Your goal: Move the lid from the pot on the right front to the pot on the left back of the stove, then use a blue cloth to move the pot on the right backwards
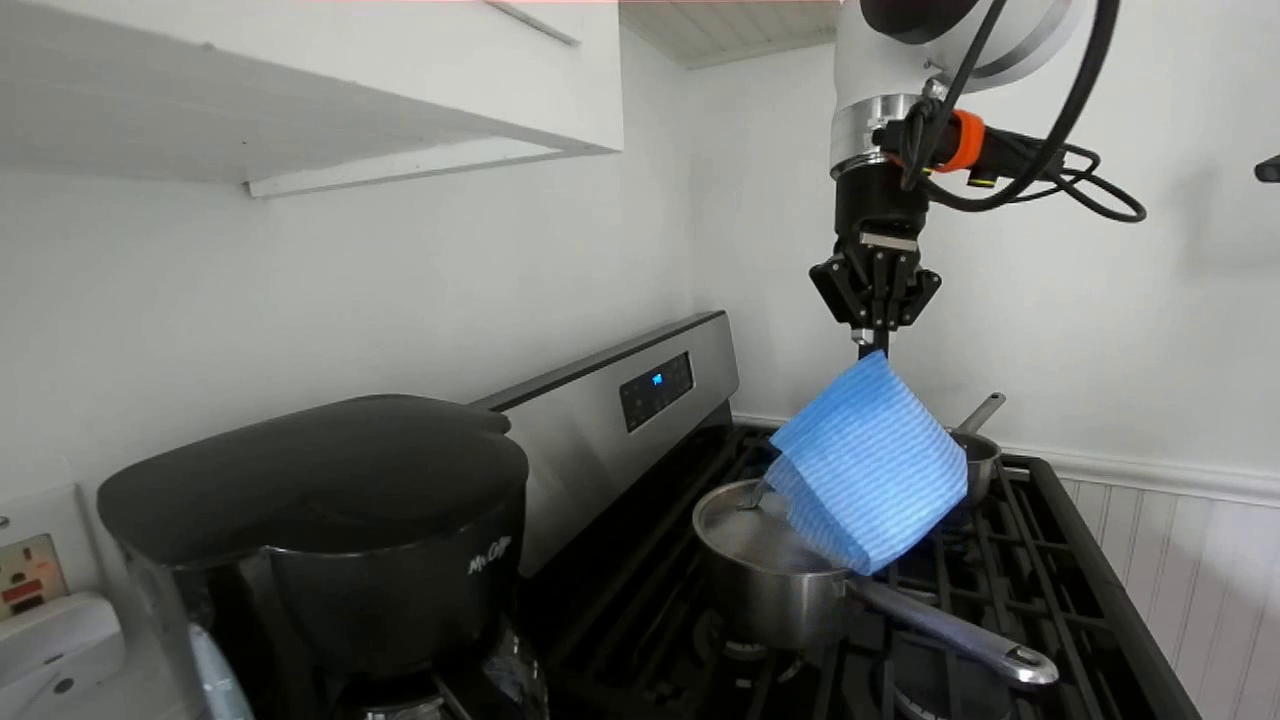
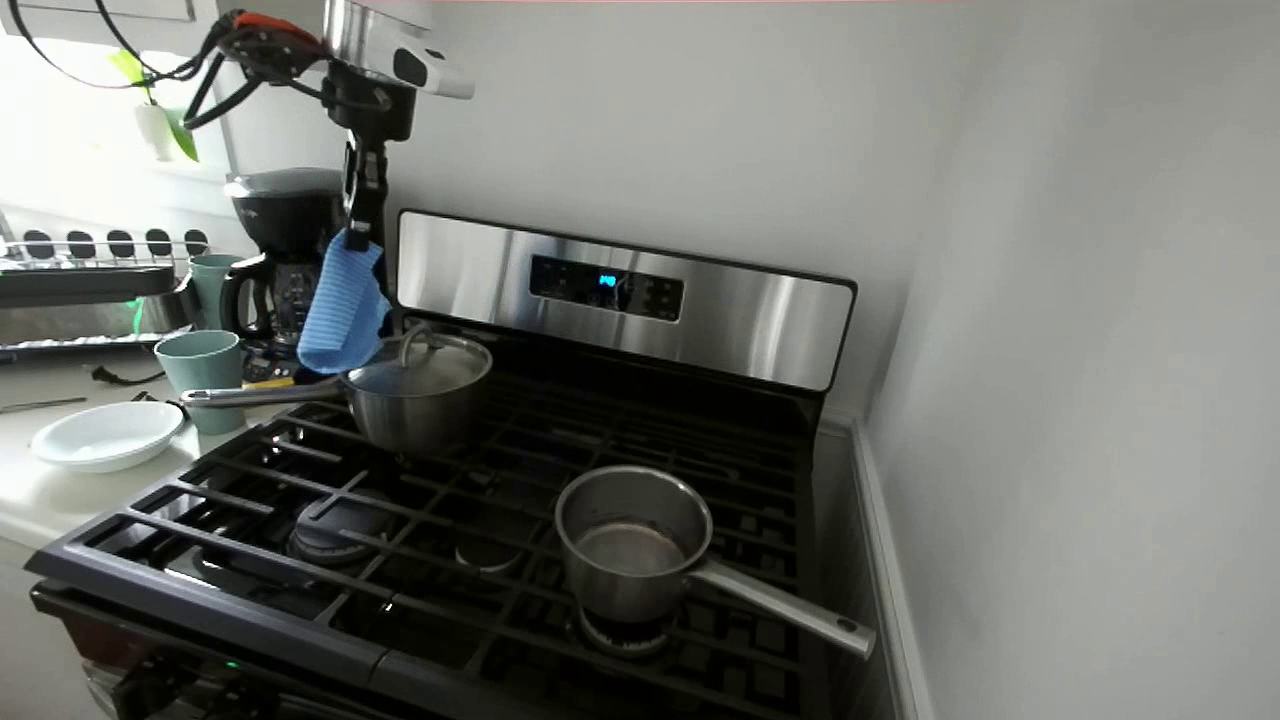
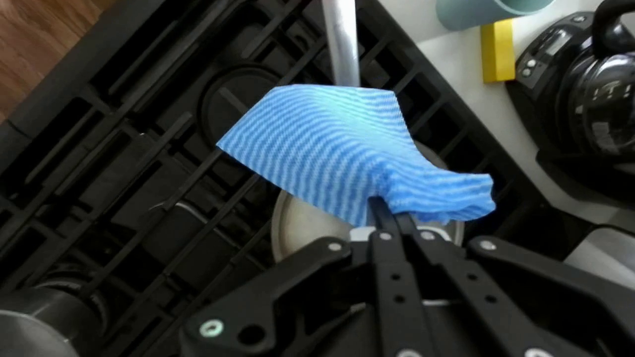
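We've got the striped blue cloth (image 2: pixel 342 312) pinched in our black gripper (image 3: pixel 392 212) near the back left corner of the black gas stove (image 2: pixel 220 614), but the open round steel pot (image 2: pixel 630 552) sits way over by the right edge, handle (image 2: pixel 786 606) outward.

Premises: a kitchen, domestic in character. Principal evidence is a black stove (image 2: pixel 255 625) with a steel back panel (image 2: pixel 750 325) and lit display (image 2: pixel 606 288), carrying a pot (image 2: pixel 415 412) under a metal lid (image 2: pixel 435 368) and an uncovered pot (image 2: pixel 622 595). The adjoining white bench (image 2: pixel 60 495) holds a coffee maker (image 1: pixel 310 500), green cups (image 2: pixel 200 365) and a shallow white bowl (image 2: pixel 105 432). Also noted: a leafy plant (image 2: pixel 183 138) in a white container (image 2: pixel 153 130), a white cabinet (image 1: pixel 500 70) overhead, a wall outlet (image 1: pixel 30 565), ribbed wall panelling (image 1: pixel 1140 530) and a wood-toned floor (image 3: pixel 44 54).
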